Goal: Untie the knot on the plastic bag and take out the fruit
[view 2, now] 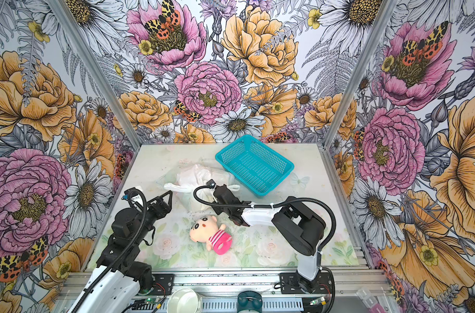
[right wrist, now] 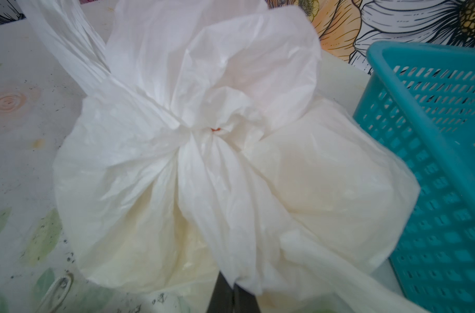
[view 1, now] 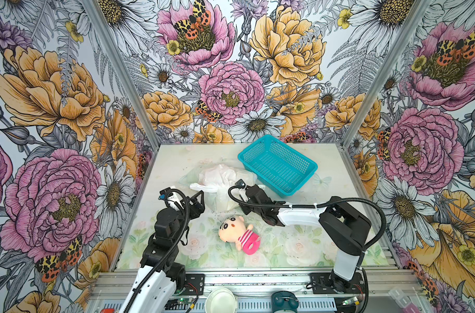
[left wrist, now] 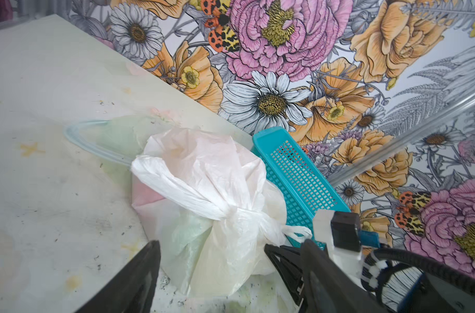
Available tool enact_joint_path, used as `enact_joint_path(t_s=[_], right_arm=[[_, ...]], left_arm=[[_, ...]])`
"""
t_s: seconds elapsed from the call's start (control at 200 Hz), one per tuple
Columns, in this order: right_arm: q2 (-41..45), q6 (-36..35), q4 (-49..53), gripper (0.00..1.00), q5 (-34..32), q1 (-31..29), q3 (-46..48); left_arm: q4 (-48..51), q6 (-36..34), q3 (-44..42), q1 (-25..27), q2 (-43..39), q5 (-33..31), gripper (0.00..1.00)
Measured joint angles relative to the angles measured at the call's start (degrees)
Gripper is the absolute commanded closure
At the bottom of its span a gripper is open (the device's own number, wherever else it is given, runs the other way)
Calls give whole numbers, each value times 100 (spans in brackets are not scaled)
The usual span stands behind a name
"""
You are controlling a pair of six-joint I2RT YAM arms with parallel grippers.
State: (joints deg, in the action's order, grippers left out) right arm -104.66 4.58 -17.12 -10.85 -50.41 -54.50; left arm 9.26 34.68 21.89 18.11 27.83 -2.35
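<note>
Slick pale floral tabletop: easy to drag the thin translucent white plastic bag, mid-tabletop, into the teal mesh plastic basket just beside it instead of loosening anything. Could rip that film too. Fruit inside, only faint pink and green tints. Right pincer pressed together on a handle strip off the bunched white knot; probably cinches tighter if yanked straight. Left pincer spread at the bag's edge, gripping nothing. No readable writing or brands.
</note>
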Motion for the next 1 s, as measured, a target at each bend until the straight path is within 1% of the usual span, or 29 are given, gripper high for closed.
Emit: enact_joint_path(t_s=[0.12, 0.19, 0.265, 0.335, 0.375, 0.395, 0.435, 0.45, 0.46, 0.595, 0.685, 0.74, 0.785, 0.92, 1.001], right_arm=[[127, -85, -824, 100, 11, 2, 599], [192, -129, -1204, 100, 4, 2, 855], [201, -173, -1497, 100, -31, 2, 979], [201, -256, -1637, 100, -79, 2, 1005], [201, -278, -1707, 100, -129, 2, 1005], [201, -282, -1755, 100, -160, 2, 1010], [201, -302, -1847, 100, -186, 2, 1014], [201, -319, -1882, 100, -203, 2, 1016], [201, -319, -1906, 100, -208, 2, 1019], [188, -426, -2162, 100, -319, 2, 1054], [179, -468, -2258, 100, -400, 2, 1060], [179, -470, -2332, 100, -413, 2, 1078], [179, -472, -2389, 100, -415, 2, 1102], [177, -501, -2505, 100, -415, 2, 1123], [177, -529, -2621, 100, -415, 2, 1158]], left_arm=[[59, -26, 424, 973, 741, -549, 16], [120, -111, 817, 1368, 1322, -796, 15], [131, -225, 1294, 1624, 1982, -949, 15], [131, -332, 1644, 1705, 2474, -1019, 16], [133, -358, 1797, 1703, 2699, -1047, 16], [138, -365, 1869, 1703, 2806, -1067, 14], [146, -372, 1985, 1700, 2973, -1104, 7], [146, -385, 2017, 1698, 3021, -1119, 2], [149, -387, 2039, 1694, 3058, -1141, 1], [306, -44, 2308, 1639, 3383, -1499, 1], [334, 116, 2374, 1458, 3386, -1633, 1], [166, 122, 2304, 1294, 3303, -1615, 1], [59, 96, 2249, 1067, 3244, -1432, 1], [-586, 20, 1873, 267, 3224, -494, 1], [-697, -11, 1633, 103, 3226, -94, 1]])
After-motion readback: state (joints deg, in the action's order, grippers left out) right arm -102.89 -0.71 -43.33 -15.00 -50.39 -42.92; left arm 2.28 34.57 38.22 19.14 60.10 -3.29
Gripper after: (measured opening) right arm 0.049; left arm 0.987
